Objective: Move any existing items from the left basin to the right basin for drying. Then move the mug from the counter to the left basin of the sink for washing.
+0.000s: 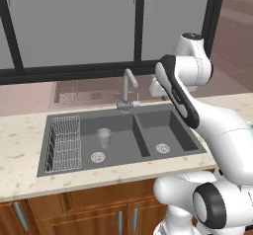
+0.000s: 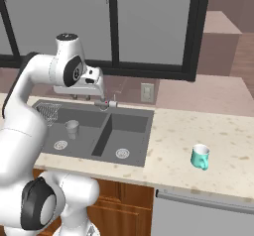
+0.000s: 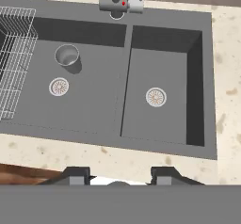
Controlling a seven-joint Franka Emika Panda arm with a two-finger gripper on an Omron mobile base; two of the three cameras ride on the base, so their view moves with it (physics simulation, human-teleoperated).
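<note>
Pincer (image 3: 120,176) poised high over the sink's (image 3: 207,77) front rim, tips apart with nothing between them, looking straight down to take in both basins. Glass (image 3: 67,55) upright in the left basin (image 3: 94,110), ahead and to the left, beside the rack (image 3: 14,58) and near the drain, so first to fetch. Right basin (image 3: 164,119) ahead, bare but for its drain. Mug (image 2: 200,156) on the counter (image 2: 223,131), well off to the right (waiting its turn).

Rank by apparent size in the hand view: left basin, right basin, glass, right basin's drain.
1. left basin
2. right basin
3. glass
4. right basin's drain
</note>
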